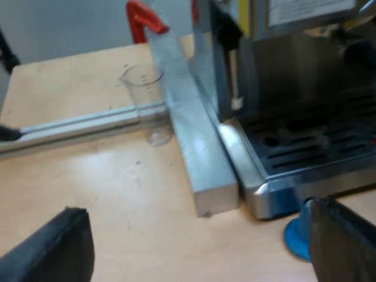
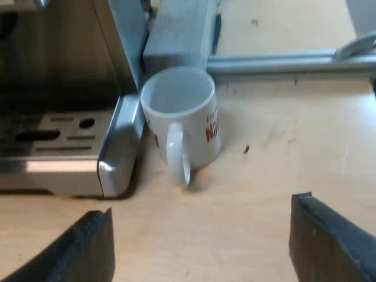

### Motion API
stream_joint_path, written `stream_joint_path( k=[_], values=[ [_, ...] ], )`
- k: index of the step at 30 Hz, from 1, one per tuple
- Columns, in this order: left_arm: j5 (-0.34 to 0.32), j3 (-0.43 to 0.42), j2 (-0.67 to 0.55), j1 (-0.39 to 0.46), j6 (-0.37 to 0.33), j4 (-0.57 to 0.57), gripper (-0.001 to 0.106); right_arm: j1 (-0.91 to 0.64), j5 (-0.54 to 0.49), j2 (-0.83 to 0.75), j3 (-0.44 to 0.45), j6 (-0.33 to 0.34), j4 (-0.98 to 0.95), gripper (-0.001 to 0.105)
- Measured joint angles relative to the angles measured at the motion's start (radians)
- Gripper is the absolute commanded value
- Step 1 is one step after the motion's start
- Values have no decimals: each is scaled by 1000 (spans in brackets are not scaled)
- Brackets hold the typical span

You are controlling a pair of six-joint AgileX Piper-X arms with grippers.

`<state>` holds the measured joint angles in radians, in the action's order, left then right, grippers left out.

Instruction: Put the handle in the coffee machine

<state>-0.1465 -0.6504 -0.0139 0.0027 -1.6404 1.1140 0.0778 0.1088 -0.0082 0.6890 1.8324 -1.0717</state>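
Note:
The espresso machine stands close ahead of my left gripper, its slotted metal drip tray facing me. My left gripper is open with nothing between its black fingers. A blue tamper stands on the wooden table just off the tray's corner, beside one left finger. In the right wrist view my right gripper is open and empty over bare table, a short way from a white mug with red print. The mug stands upright against the side of the machine's drip tray.
A clear measuring glass stands by a metal rail that meets a thick aluminium bar running along the machine's side. A red clamp-like part sits at the bar's far end. Another rail lies beyond the mug.

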Motion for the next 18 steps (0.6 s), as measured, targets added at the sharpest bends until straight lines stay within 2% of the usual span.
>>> stream_joint_path(
  k=[3,9,14,18],
  values=[
    [22,40,0,0,0,-2,76,0,-1,0,-34,0,8,63],
    [23,104,0,0,-1,-2,76,0,1,2,-103,-3,16,63],
    [25,107,0,0,-1,-9,76,0,-10,2,-157,-41,19,63],
    [25,107,0,0,-2,-15,76,0,-27,2,-167,-57,29,63]
  ],
)
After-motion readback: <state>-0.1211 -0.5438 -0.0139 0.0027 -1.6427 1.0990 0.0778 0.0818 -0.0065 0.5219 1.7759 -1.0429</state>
